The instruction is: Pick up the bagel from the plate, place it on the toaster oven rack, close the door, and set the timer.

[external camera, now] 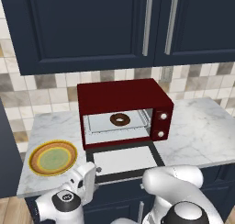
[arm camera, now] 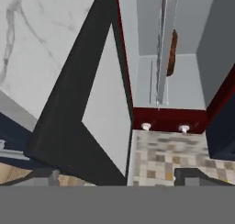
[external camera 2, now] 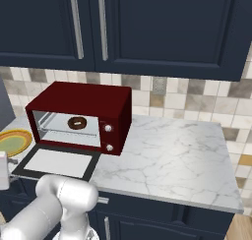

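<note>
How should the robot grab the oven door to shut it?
Best bet: the front edge of the door, the long edge farthest from the oven. The door lies flat and open over the counter edge, hinged at the oven's base. Coming from below and in front, open jaws could slip over that free edge and lift it up toward the bagel inside.

Bagel [external camera: 120,120] on rack [external camera: 103,125] inside toaster oven [external camera: 123,97]; door [external camera: 125,161] open flat; plate [external camera: 53,157] left.

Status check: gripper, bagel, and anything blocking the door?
Gripper open, empty, at door's front-left edge. Bagel on rack inside toaster oven. Door down flat, nothing on it.
</note>
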